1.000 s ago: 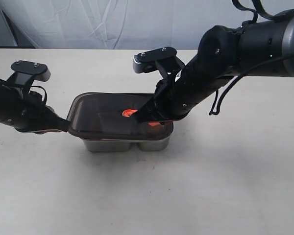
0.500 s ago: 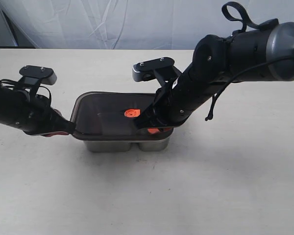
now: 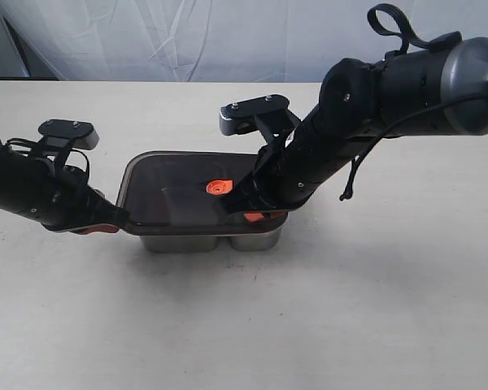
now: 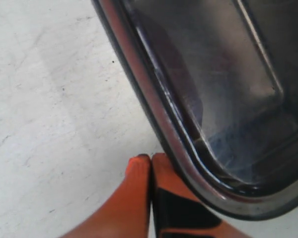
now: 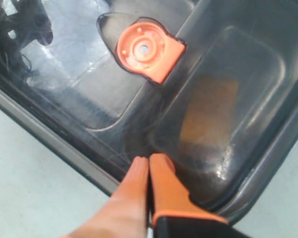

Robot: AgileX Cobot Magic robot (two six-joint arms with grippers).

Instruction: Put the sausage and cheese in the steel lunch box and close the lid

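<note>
The steel lunch box (image 3: 210, 240) stands mid-table with the dark translucent lid (image 3: 175, 199) lying on top; its orange tab (image 3: 218, 187) faces up. My left gripper (image 3: 106, 227) is shut and empty, its tips (image 4: 150, 158) beside the lid's rim (image 4: 149, 106) at the left end. Shut as well, my right gripper (image 3: 256, 214) rests its tips (image 5: 149, 159) on the lid (image 5: 223, 74) near the tab (image 5: 146, 49). A dull yellow patch, the cheese (image 5: 208, 111), shows through the lid. The sausage is hidden under the lid.
The pale table (image 3: 309, 325) stretches around the box. A white cloth backdrop (image 3: 187, 41) hangs behind the far edge. The right arm (image 3: 374, 97) reaches over the box's right side, and the left arm (image 3: 24, 191) lies low to the left.
My left gripper has slid right, up against the lid's left end, and the lid has settled flatter on the box. The right gripper shifted slightly, then held on the lid.
</note>
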